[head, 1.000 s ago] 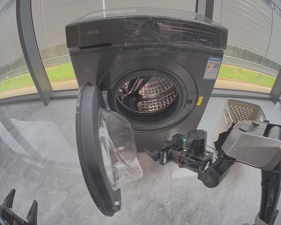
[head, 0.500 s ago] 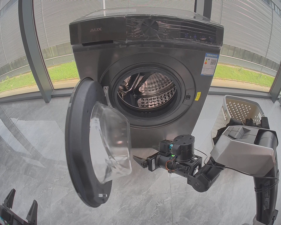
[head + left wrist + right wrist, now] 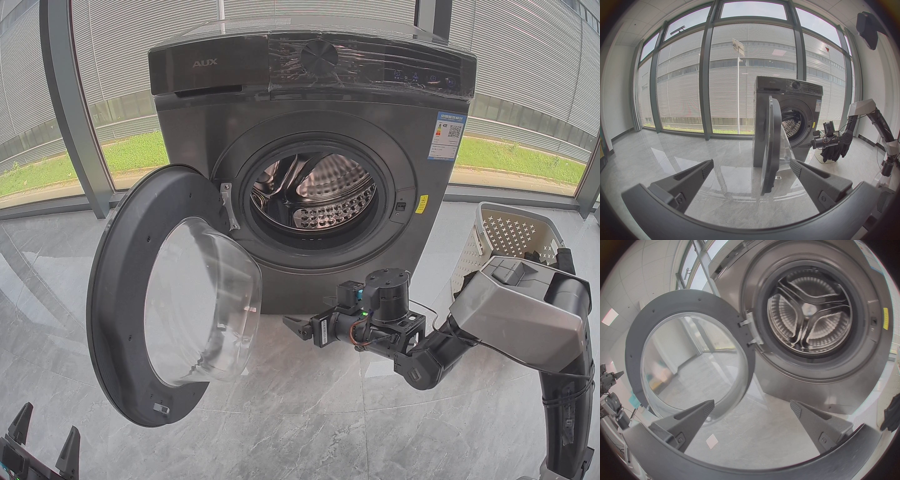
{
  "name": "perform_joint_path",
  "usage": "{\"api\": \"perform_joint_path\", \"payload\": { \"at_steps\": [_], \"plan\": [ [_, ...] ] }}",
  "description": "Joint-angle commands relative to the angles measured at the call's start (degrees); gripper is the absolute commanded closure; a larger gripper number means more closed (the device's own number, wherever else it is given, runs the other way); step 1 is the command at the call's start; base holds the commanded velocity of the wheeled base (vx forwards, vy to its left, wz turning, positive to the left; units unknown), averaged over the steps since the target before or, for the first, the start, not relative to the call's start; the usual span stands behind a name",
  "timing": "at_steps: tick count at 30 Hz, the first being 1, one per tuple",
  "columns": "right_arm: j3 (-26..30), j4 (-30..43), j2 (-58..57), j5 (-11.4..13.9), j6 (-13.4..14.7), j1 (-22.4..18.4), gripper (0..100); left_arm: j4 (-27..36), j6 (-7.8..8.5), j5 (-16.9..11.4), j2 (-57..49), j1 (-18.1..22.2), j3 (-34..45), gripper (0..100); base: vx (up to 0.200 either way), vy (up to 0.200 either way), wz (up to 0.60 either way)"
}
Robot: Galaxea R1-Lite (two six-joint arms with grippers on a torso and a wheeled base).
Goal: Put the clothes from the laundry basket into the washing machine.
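Right hand [image 3: 295,325] gapes empty before the washing machine [image 3: 206,134] (door [image 3: 122,262] wide open); left hand [image 3: 50,420] likewise

One washing machine [image 3: 312,125] stood at the centre of the frame, with one door [image 3: 125,281] at lower left and two stickers [image 3: 447,136] on its front. One laundry basket [image 3: 509,234] sat at the right edge. There were two grippers: the left gripper [image 3: 50,419] and the right gripper [image 3: 294,325].

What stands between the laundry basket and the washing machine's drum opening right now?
Nothing visible does. The door is swung wide to the robot's left, off the drum opening. The right gripper sits open, low before the washing machine, below that opening; the laundry basket stands on the robot's right.
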Motion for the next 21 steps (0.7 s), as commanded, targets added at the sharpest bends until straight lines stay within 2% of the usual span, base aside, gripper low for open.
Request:
{"api": "perform_joint_path", "payload": {
  "at_steps": [1,7,12,21],
  "plan": [
    [-6.04,4.02,1.33,0.56,0.03,2.27,0,-0.01,-0.06,0.07,-0.96,0.00,1.01,0,0.000,0.000,0.00],
    [-11.40,5.07,5.99,0.04,0.39,4.91,0,-0.01,0.12,0.07,-0.96,0.00,1.01,0,0.000,0.000,0.00],
    [-20.45,5.51,12.14,-2.51,0.56,5.52,0,-0.01,0.12,0.15,-0.96,0.00,1.01,0,0.000,0.000,0.00],
    [-23.09,4.72,12.40,-2.60,3.20,6.49,0,-0.01,0.12,0.15,-0.96,0.09,1.01,0,0.000,0.000,0.00]
  ]
}}
